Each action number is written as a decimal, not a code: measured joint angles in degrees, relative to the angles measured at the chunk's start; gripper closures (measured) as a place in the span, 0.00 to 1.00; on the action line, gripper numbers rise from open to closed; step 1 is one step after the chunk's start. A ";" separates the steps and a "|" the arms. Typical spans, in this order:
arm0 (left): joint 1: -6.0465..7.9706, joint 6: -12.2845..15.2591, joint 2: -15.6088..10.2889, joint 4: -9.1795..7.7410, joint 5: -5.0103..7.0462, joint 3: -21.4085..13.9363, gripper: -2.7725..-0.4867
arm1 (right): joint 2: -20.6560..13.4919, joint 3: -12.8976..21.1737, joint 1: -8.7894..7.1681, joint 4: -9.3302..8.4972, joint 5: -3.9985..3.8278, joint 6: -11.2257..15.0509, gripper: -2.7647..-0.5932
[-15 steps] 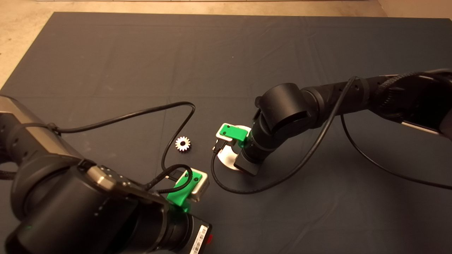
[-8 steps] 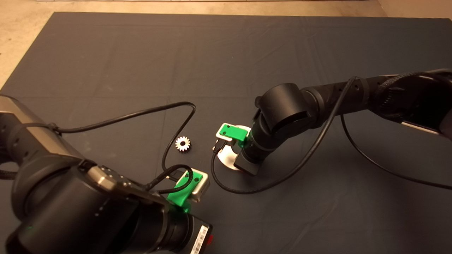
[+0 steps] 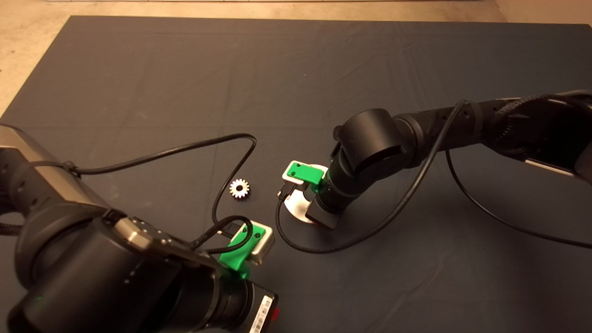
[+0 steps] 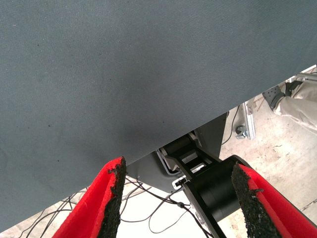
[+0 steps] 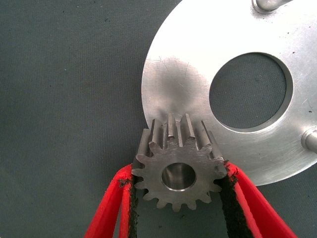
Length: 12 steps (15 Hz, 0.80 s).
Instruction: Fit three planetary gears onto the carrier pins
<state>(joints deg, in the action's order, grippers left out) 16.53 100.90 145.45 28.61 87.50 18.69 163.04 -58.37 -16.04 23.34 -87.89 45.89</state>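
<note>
Our left gripper (image 4: 178, 198) waited above the table at the left, fingers apart and empty. A spare planetary gear (image 3: 239, 188) lay on the surface. Our right gripper (image 5: 177, 208) pinched another gear (image 5: 178, 174) over the carrier disc (image 5: 198, 74), probably seating it on a pin.

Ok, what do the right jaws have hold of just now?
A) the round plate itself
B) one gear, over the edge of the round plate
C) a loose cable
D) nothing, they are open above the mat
B: in the right wrist view the right gripper is shut on a gear, a black pad on either side, at the edge of the round plate.
</note>
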 joint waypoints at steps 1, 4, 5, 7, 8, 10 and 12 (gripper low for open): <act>0.00 0.00 0.00 0.00 0.00 0.00 0.57 | 0.02 0.00 0.00 0.01 0.00 0.00 0.85; 0.00 0.00 0.00 0.02 0.00 0.00 0.57 | 0.17 -0.10 0.00 0.03 -0.03 0.00 0.85; 0.00 0.00 0.00 0.00 0.00 0.00 0.57 | 0.26 -0.15 0.00 0.06 -0.09 -0.02 0.85; 0.00 0.00 0.00 0.05 0.00 0.00 0.57 | 0.57 -0.21 0.00 0.08 -0.28 0.00 0.85; 0.00 0.00 0.00 0.07 0.00 0.00 0.57 | 0.73 -0.21 0.01 0.17 -0.44 -0.01 0.85; 0.00 0.00 0.00 0.11 -0.02 0.00 0.57 | 0.99 -0.23 0.01 0.34 -0.44 0.00 0.85; 0.00 0.00 0.00 0.11 0.00 0.00 0.57 | 1.10 -0.28 0.01 0.39 -0.50 0.00 0.85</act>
<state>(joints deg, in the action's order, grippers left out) 16.53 100.90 145.45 28.72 87.50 18.69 164.13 -58.65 -16.03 23.73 -88.39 45.89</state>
